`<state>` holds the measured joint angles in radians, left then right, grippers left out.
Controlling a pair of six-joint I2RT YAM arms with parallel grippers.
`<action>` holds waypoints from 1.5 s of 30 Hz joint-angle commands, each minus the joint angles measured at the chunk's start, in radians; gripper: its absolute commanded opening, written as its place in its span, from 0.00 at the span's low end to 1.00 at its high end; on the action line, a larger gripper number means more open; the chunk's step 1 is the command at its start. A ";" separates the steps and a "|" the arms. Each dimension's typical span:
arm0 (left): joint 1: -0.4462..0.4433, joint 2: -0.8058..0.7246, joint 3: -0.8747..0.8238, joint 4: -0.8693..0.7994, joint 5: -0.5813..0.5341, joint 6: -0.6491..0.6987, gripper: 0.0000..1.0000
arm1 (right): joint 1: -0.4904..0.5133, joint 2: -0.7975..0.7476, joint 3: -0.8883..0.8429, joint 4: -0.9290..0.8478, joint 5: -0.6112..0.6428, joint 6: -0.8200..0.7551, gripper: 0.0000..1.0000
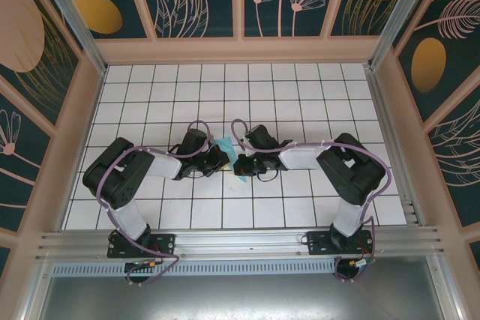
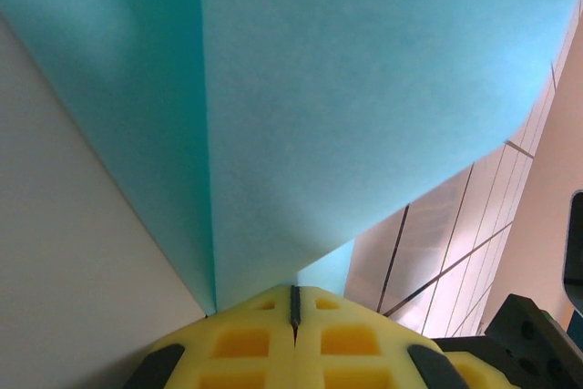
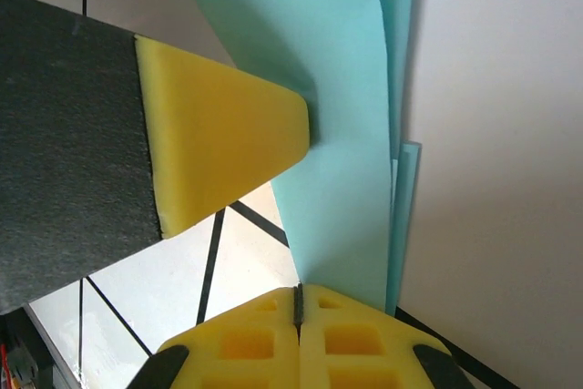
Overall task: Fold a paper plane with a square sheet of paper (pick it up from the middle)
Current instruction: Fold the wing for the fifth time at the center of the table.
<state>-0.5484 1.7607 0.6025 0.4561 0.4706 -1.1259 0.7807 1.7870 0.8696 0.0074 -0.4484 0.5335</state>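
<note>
From above, the left tool (image 1: 222,157) and the right tool (image 1: 240,162) are meeting tip to tip over the middle of the white tiled desk (image 1: 300,88). The turquoise paper plane (image 1: 226,145) is sitting between their tips. At this size it is showing only as a small angular patch, so I cannot tell which end is the nose. In the left wrist view, the left tool's yellow pads (image 2: 246,339) are pressing flat together with just a thin dark seam between them, clamping the narrow end of the plane. The paper is fanning wider as it is running away from the camera. A sharp crease is running straight up the frame from just left of the pads, so the long axis is lying roughly in line with the tool. The desk is showing past the paper's right edge. In the right wrist view, the right tool's own pads (image 3: 346,339) are likewise closing on the plane's lower end, and the paper is rising up the frame as a tall strip, its folded layers showing edge-on along the right. The left tool's yellow fingertip (image 3: 223,143) is pressing against the paper's face from the left, higher up the strip.
</note>
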 commanded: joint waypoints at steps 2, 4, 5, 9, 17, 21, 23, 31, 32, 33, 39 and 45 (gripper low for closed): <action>0.008 0.060 -0.010 -0.132 -0.179 0.020 0.00 | 0.005 0.015 -0.012 -0.093 0.033 -0.015 0.00; 0.008 0.060 -0.010 -0.132 -0.179 0.020 0.00 | 0.004 0.021 0.005 -0.114 0.051 -0.027 0.00; 0.008 0.060 -0.010 -0.133 -0.179 0.020 0.00 | 0.005 0.014 0.012 -0.115 0.055 -0.031 0.00; 0.009 0.055 -0.013 -0.135 -0.178 0.022 0.00 | 0.005 -0.063 0.028 -0.110 0.051 -0.028 0.00; 0.008 0.056 -0.012 -0.134 -0.177 0.024 0.00 | 0.017 -0.099 -0.003 -0.113 0.028 -0.002 0.00; 0.008 0.057 -0.013 -0.131 -0.176 0.024 0.00 | 0.026 -0.082 -0.022 -0.108 0.026 0.006 0.00; 0.009 0.058 -0.012 -0.132 -0.176 0.024 0.00 | 0.026 -0.070 -0.027 -0.111 0.034 0.006 0.00; 0.008 0.058 -0.017 -0.134 -0.181 0.024 0.00 | 0.028 -0.023 -0.047 -0.122 0.039 0.000 0.00; 0.008 0.059 -0.017 -0.134 -0.181 0.023 0.00 | 0.028 -0.019 -0.050 -0.124 0.040 -0.003 0.00; 0.008 0.059 -0.017 -0.134 -0.181 0.023 0.00 | 0.028 -0.015 -0.052 -0.127 0.040 -0.007 0.00; 0.008 0.059 -0.018 -0.134 -0.182 0.025 0.00 | 0.028 -0.014 -0.035 -0.147 0.051 -0.026 0.00; 0.009 0.057 -0.021 -0.137 -0.184 0.025 0.00 | 0.025 -0.114 -0.035 -0.145 0.018 -0.021 0.00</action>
<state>-0.5503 1.7588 0.6037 0.4519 0.4637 -1.1259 0.8005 1.7294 0.8478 -0.0784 -0.4183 0.5289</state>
